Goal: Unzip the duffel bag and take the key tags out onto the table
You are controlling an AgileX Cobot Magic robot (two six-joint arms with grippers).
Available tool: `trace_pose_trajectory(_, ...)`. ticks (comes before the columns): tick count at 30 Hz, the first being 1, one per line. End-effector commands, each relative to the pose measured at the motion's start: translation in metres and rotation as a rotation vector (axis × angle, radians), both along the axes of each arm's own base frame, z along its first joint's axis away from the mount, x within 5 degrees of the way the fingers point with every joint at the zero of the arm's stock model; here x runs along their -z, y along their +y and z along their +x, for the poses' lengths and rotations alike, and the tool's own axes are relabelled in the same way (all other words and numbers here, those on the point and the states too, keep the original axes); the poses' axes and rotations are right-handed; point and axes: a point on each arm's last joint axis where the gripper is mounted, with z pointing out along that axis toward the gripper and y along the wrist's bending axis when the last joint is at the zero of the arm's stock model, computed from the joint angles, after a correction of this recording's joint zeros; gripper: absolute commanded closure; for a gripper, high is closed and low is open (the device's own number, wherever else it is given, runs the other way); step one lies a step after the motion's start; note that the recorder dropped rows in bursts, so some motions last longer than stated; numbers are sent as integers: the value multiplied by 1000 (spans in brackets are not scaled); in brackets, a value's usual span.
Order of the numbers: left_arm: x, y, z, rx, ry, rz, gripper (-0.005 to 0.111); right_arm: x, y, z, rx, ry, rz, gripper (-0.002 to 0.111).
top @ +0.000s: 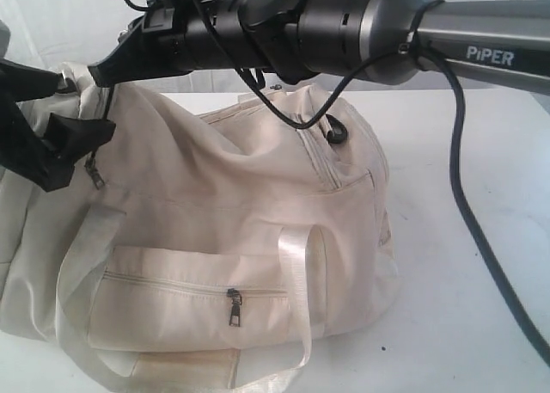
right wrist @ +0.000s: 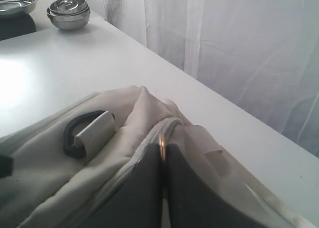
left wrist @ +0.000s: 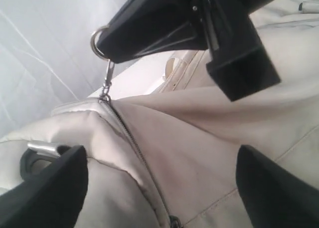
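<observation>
The cream duffel bag lies on the white table, and its top zipper looks closed. My right gripper reaches across the bag to its left end. There it is shut on the metal ring of the zipper pull; the ring also shows between the pressed fingers. My left gripper is open just over the bag's top fabric, straddling the zipper line, with nothing between its fingers. The key tags are hidden.
A side pocket with a dark pull faces the camera, and webbing handles hang down the front. A black D-ring sits on the bag's end. Steel bowls stand on a far table, and white curtains hang behind.
</observation>
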Motion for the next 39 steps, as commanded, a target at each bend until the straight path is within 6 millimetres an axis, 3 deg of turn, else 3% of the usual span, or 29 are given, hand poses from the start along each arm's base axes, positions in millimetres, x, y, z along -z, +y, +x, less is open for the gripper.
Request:
trace_pose_trajectory(1, 11, -1, 11, -24, 44, 11, 25, -15, -7, 0, 8, -17, 27, 108)
trace_pose_trajectory(7, 19, 4, 21, -120, 84, -5, 25, -16, -6, -6, -47, 6, 16, 108)
trace_pose_trajectory(11, 20, 6, 23, -152, 82, 0, 34, -20, -8, -7, -47, 1, 22, 108)
trace_pose_trajectory(19, 20, 7, 23, -158, 83, -3, 81, -26, -10, -8, -46, -9, 32, 108)
trace_pose_trajectory(25, 19, 8, 23, -168, 80, 1, 107, -28, -11, -5, -8, -28, 43, 108)
trace_pose_trajectory(31, 20, 12, 24, -218, 92, -3, 107, -33, -16, 5, 114, -88, 80, 108)
trace_pose_trajectory(39, 16, 13, 21, -298, 167, -164, 107, -7, -2, 19, 124, -66, 48, 108)
